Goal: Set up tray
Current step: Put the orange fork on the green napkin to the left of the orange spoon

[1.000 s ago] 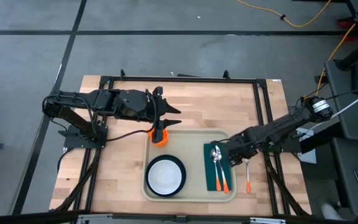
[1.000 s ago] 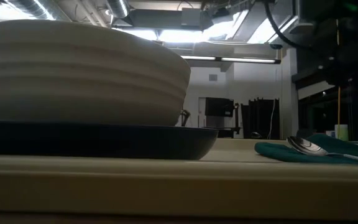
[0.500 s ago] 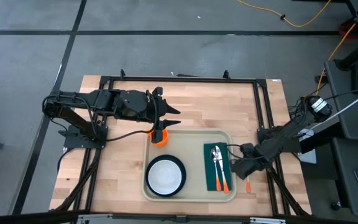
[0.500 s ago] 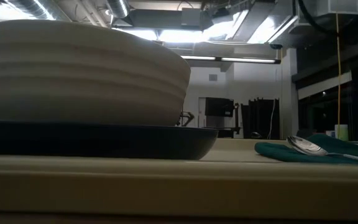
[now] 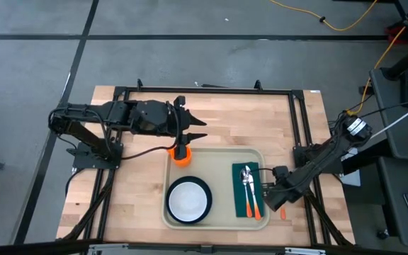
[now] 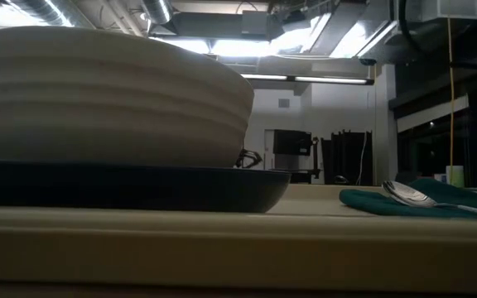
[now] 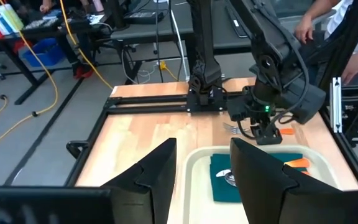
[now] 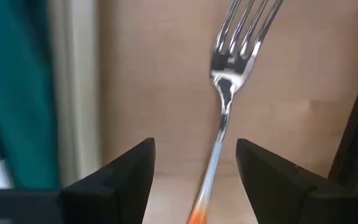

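Tray (image 5: 217, 221): mid-desk, holding plate, bowl, napkin, spoon; likely stiff, light, slick plastic; grasp the rim.
Right gripper (image 5: 278, 197): released, straddling the fork (image 8: 225, 87) beside the tray.
Left gripper (image 5: 188, 132): released, above the orange cup (image 5: 181, 155).

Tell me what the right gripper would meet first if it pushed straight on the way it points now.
Most likely the fork lying on the bare table beside the tray. The right gripper has its fingers open on either side of the fork's handle in the right wrist view; how far above it sits is unclear.
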`<state>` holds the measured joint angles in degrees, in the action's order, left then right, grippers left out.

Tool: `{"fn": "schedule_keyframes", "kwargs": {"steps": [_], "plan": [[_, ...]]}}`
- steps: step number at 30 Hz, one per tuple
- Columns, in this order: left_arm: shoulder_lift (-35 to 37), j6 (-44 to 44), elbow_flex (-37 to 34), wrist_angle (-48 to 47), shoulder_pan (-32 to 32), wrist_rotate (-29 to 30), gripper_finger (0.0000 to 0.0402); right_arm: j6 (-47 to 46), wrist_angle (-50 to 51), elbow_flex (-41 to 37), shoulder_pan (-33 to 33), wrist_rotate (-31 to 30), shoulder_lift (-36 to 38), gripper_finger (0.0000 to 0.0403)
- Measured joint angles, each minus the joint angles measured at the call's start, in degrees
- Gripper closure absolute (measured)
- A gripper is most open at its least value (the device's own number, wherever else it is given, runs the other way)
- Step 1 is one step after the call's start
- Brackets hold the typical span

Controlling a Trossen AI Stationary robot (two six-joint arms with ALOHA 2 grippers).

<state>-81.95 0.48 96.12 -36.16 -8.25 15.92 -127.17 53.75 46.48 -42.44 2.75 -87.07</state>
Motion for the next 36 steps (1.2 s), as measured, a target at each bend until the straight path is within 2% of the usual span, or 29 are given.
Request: {"fn": "schedule_keyframes", "kwargs": {"steps": [5,15,25,29,36], "plan": [[0.00,-2.02,0.00,0.00,0.16,-0.13,0.0256,-0.07,0.34,0.00,-0.32,-0.14,-1.97,0.0174],[0.00,-4.41,0.00,-0.02,0.17,-0.15,0.0256,-0.42,4.36,0.00,-3.67,1.83,-0.59,0.0174],[0.00,-4.44,0.00,0.17,0.17,-0.11,0.0256,-1.03,3.12,0.00,-4.04,1.46,-0.59,0.0174],[0.00,-4.82,0.00,0.17,0.17,-0.09,0.0256,-0.70,-0.19,-0.01,-4.04,1.36,-0.16,0.0174],[0.00,-3.65,0.00,0.28,0.17,-0.09,0.0256,0.26,-4.35,4.61,-4.04,-7.10,0.78,0.0174]]}}
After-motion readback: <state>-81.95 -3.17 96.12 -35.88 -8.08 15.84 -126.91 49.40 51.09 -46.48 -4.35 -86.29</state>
